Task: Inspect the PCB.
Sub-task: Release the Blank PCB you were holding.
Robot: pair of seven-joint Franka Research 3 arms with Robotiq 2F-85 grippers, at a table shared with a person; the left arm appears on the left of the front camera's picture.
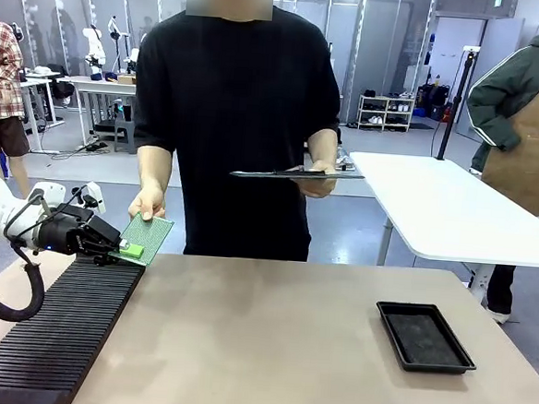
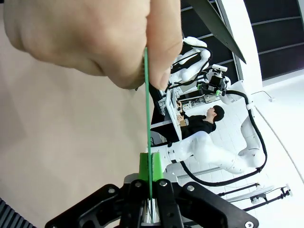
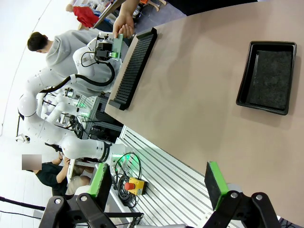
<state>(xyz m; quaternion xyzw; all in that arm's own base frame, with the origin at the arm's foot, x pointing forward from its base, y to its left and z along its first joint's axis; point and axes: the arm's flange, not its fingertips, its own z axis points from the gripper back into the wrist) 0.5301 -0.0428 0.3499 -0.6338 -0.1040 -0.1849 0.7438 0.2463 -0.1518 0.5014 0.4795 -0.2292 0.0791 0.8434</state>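
Note:
The PCB (image 1: 148,233), a thin green board, is held above the far left end of the table. My left gripper (image 1: 124,248) is shut on its lower edge. A person's hand (image 1: 147,202) pinches its upper edge at the same time. In the left wrist view the PCB (image 2: 148,118) stands edge-on between my green pads (image 2: 144,166), with the person's hand (image 2: 90,33) gripping its far end. My right gripper (image 3: 156,183) hangs open and empty over the table's near edge; from there the PCB (image 3: 118,42) shows far off.
The person holds a grey clipboard (image 1: 295,174) flat in the other hand. A long black ribbed rack (image 1: 57,335) lies along the table's left side. A black shallow tray (image 1: 424,335) sits at the right. Bare tabletop (image 1: 260,340) lies between them.

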